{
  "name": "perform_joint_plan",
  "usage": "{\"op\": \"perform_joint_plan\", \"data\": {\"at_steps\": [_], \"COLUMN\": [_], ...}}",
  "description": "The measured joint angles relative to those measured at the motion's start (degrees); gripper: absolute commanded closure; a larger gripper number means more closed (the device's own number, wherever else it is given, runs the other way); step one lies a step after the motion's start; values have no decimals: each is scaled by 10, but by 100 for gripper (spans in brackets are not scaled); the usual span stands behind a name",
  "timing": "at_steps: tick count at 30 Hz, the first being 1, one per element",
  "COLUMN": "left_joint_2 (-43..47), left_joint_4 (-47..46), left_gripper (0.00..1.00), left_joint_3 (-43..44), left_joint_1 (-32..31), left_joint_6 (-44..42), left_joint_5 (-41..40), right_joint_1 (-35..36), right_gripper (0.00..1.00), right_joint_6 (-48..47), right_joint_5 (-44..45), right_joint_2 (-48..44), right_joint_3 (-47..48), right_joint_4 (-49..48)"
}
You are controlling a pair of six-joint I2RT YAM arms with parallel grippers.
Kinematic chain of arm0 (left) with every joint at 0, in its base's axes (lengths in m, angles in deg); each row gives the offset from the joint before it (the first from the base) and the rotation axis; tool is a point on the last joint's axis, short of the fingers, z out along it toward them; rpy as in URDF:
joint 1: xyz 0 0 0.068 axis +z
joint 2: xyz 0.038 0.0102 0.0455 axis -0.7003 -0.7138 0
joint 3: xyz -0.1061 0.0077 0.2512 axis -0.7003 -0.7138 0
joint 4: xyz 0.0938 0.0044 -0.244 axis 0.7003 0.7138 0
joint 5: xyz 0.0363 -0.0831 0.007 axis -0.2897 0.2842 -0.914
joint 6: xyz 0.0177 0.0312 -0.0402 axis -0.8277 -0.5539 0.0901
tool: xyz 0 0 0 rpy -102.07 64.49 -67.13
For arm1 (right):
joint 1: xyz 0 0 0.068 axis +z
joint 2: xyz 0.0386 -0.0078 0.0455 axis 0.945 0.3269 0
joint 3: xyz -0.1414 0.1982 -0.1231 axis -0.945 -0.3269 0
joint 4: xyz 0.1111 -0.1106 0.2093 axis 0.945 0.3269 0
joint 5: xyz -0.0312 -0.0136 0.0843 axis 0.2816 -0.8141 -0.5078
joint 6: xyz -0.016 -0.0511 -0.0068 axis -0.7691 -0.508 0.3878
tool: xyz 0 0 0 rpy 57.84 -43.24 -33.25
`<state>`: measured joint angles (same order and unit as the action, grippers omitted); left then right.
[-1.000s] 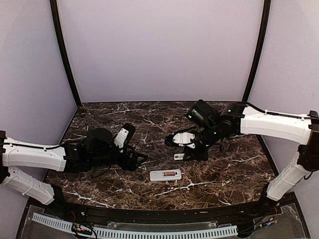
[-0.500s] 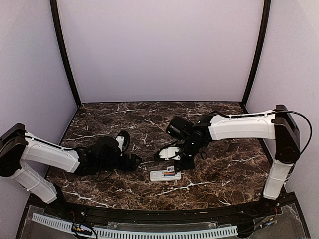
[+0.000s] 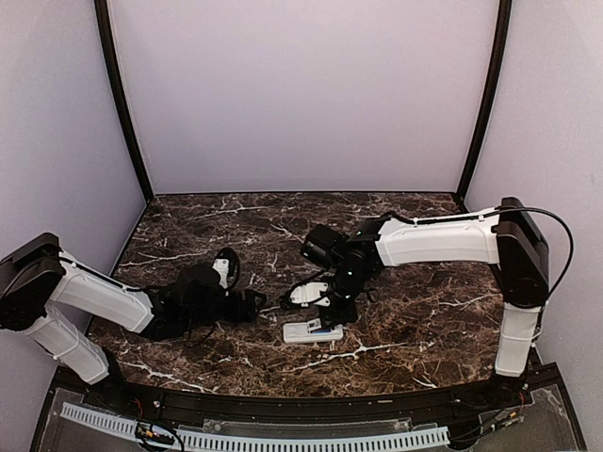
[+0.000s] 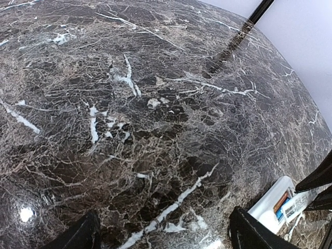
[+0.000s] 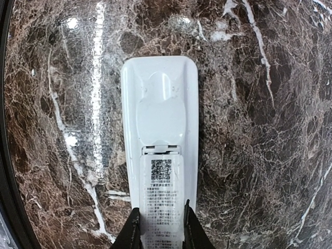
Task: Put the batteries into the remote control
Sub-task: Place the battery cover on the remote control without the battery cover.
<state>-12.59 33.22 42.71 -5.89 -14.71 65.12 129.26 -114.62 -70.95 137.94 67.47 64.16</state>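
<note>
Remote control [image 5: 161, 129] lies bay-up on the marble [image 5: 270, 155], running toward 9 o'clock from the right gripper [image 5: 162, 228], whose narrow jaws pinch the labelled cover [image 5: 162, 199] over its bay. Right arm [image 3: 438, 240] reaches in from 3 o'clock, wrist tipped down. Left gripper [image 4: 166, 236] gapes wide, remote at its 4 o'clock.

Dark marble table [image 3: 424, 311], lilac walls [image 3: 301, 94], black posts [image 3: 122, 104]
</note>
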Motion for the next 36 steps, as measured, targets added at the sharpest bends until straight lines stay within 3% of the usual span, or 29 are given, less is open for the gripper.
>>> {"op": "perform_joint_plan", "data": {"at_steps": [36], "left_joint_2": [-30], "left_joint_4": [-41], "left_gripper": [18], "left_joint_3": [-32], "left_joint_1": [4], "left_joint_6": [5], "left_joint_5": [11], "right_joint_1": [0], "right_gripper": [97], "right_joint_6": [7], "right_joint_5": [-7], "right_joint_2": [26], "right_joint_3": [26], "right_joint_4": [37]}}
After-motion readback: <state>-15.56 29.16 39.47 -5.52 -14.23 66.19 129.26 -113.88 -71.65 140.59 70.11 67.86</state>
